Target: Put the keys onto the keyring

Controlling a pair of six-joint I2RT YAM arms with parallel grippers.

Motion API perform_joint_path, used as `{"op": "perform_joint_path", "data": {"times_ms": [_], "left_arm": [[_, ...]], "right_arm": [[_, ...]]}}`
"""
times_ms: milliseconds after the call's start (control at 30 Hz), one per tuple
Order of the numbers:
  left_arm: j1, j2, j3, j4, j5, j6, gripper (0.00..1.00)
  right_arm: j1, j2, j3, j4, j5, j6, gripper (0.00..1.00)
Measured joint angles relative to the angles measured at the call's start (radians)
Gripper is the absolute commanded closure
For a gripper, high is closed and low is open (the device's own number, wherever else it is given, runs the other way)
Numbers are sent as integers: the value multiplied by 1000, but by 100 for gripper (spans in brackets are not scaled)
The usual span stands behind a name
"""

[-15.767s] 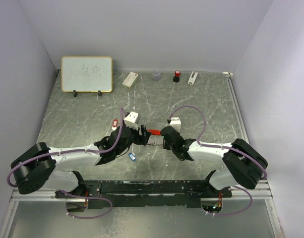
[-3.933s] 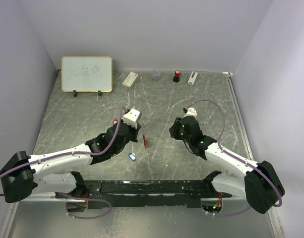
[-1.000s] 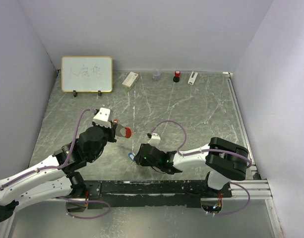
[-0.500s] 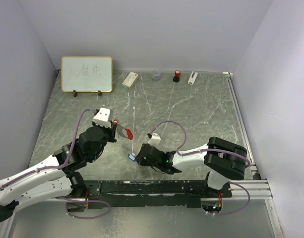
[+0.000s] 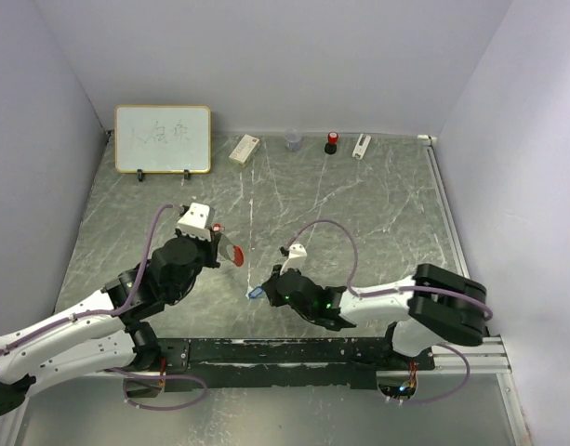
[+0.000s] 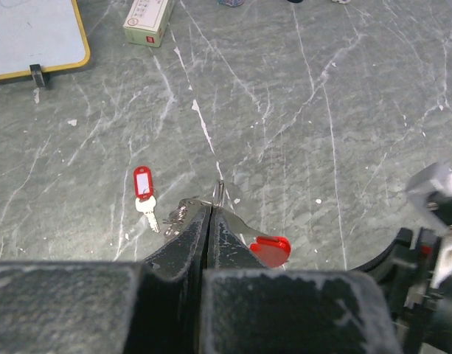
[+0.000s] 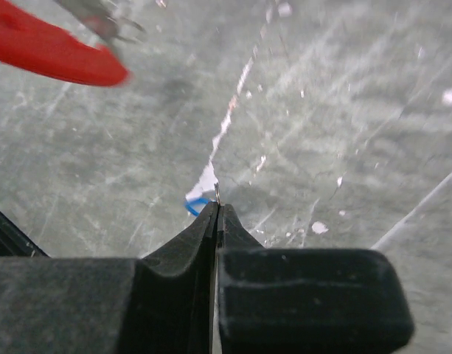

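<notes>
Right hand [image 7: 217,210] has pinched shut on the blue key [image 7: 196,205] near the keyring [image 6: 270,251], which the closed left hand [image 6: 211,214] holds.

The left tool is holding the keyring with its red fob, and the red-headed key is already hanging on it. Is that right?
Not quite. The left tool holds the keyring, but the red-headed key is not on it: it lies loose on the table beside it, as the left wrist view shows.
</notes>
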State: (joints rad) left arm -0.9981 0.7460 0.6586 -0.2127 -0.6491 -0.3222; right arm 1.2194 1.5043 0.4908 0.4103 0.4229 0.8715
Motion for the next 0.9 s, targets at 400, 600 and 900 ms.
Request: {"op": "perform_joint_path", "data": {"times_ms": [400,600,900], "left_arm": [[2,9,0,53,146,89,93],[2,6,0,66,237,145,93],[2,99,22,97,394,200,93]], "right_arm": [[0,-400,-47,50,76,-439,100],[0,-496,-48,6,88,-536,100],[0,-606,-48,-69,99,-631,100]]}}
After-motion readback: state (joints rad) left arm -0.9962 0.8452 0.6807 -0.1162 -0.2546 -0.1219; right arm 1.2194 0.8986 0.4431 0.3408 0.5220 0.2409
